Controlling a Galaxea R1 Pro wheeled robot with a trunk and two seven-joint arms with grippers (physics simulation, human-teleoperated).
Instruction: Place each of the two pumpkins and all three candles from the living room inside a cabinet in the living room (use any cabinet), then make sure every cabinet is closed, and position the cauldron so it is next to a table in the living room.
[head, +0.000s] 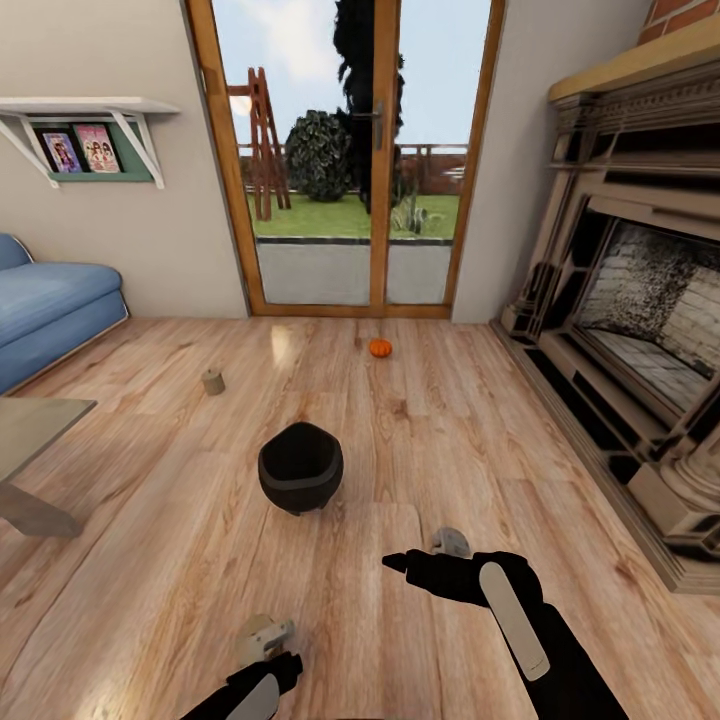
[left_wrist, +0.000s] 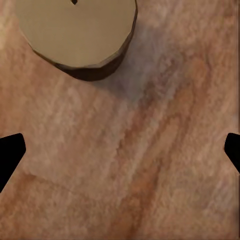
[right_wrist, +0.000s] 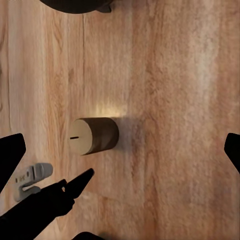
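Note:
The black cauldron (head: 300, 467) stands on the wood floor in mid-room. An orange pumpkin (head: 380, 347) lies by the glass door, and a candle (head: 212, 381) stands to the left of the cauldron. Another candle (right_wrist: 92, 136) (left_wrist: 75, 30) sits on the floor just beyond my left gripper (left_wrist: 120, 150) (head: 283, 667), which is open and low over the boards. My right gripper (head: 397, 562) (right_wrist: 120, 150) hovers open, higher up to the right, holding nothing. The table (head: 30, 425) shows a corner at the left edge. The cabinet is out of view.
A blue sofa (head: 45, 305) stands at the left wall under a shelf (head: 90, 105). The fireplace (head: 640, 320) with its raised hearth runs along the right. Glass doors (head: 350, 160) close off the far side.

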